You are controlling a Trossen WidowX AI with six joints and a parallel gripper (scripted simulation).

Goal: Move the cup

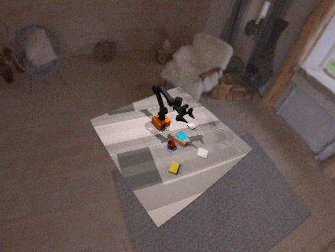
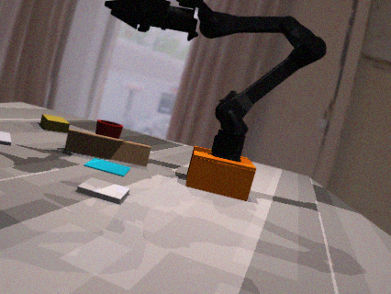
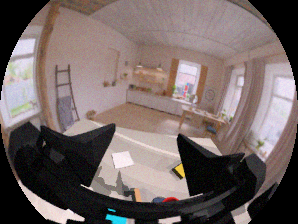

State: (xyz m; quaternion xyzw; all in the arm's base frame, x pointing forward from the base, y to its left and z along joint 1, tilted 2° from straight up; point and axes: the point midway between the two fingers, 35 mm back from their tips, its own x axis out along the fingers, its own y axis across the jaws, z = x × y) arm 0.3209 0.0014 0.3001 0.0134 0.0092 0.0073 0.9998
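Note:
A red cup point(image 1: 171, 144) point(image 2: 109, 129) point(image 3: 171, 199) stands upright on a blue pad point(image 1: 170, 150); marbles inside cannot be made out. The other pad, cyan point(image 1: 181, 135) point(image 2: 107, 166) point(image 3: 116, 219), lies flat and bare on the opposite side of a low wooden wall point(image 1: 180, 141) point(image 2: 103, 147) point(image 3: 138, 195). My gripper point(image 1: 189, 116) point(image 3: 147, 132) is open and empty, held high above the table and away from the cup. In the exterior view it is at the top left, partly cut off by the frame edge.
A yellow block point(image 1: 174, 167) point(image 2: 55, 123) point(image 3: 178, 170) lies beyond the cup. A white flat block point(image 1: 202, 153) point(image 2: 5, 138) point(image 3: 122, 160) lies farther out, and another white one point(image 1: 191, 126) point(image 2: 104, 190) lies near the cyan pad. The wooden wall stands between the pads.

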